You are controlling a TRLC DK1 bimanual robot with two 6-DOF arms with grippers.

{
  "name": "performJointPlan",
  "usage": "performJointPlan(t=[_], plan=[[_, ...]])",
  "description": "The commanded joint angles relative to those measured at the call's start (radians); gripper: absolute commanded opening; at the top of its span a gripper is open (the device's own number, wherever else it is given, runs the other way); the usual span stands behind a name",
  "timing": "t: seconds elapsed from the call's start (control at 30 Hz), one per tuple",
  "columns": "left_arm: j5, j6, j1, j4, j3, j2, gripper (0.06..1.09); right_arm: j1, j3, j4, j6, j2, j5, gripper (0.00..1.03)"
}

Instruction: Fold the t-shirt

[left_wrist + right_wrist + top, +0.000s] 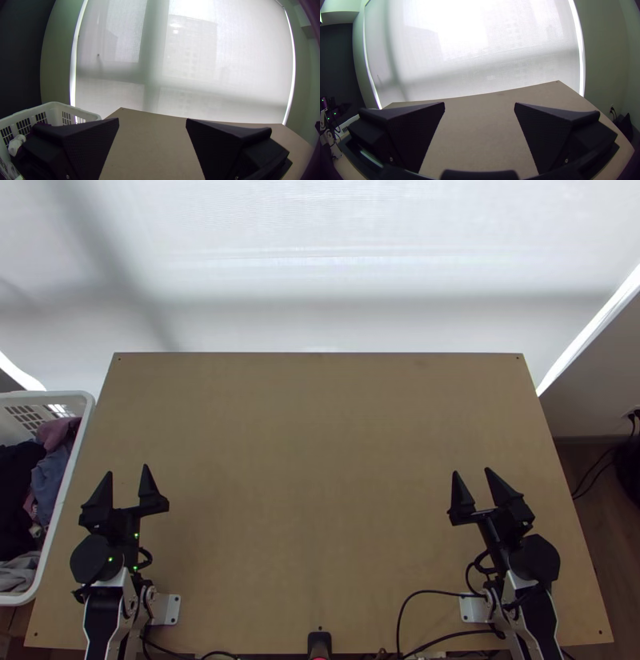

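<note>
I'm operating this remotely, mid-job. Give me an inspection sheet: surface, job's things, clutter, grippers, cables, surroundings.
Surface: light wooden table, flat.
Job's things: bunched clothes in the white basket at the table's left; cannot tell whether a t-shirt is among them.
Clutter: small black object at the near edge.
Grippers: left gripper and right gripper both open, holding nothing.
Cables: black cable beside the right arm's base.
Surroundings: pale blind beyond the far edge.

Smooth matt wood of the table (pixel 320 500) (pixel 62 524); white plastic of the basket, cloth inside (pixel 50 476).
</note>
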Motion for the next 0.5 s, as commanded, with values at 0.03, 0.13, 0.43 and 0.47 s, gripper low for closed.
performJointPlan(t=[0.03, 0.13, 0.43, 0.47], plan=[[-0.006, -0.015, 0.002, -0.012, -0.04, -0.006, 1.04, 0.007, -0.004, -0.016, 0.021, 0.005, -0.011, 0.98], [-0.006, -0.003, 0.008, -0.003, -0.04, -0.009, 1.04, 0.007, -0.004, -0.016, 0.021, 0.005, -0.011, 0.98], [0.02, 0.098, -0.01, -0.173, 0.132, -0.005, 1.04, 0.007, -0.004, -0.016, 0.021, 0.005, -0.011, 0.98], [0.02, 0.097, -0.01, -0.199, 0.165, 0.0, 1.04, 0.007, -0.004, -0.016, 0.021, 0.005, -0.011, 0.98]])
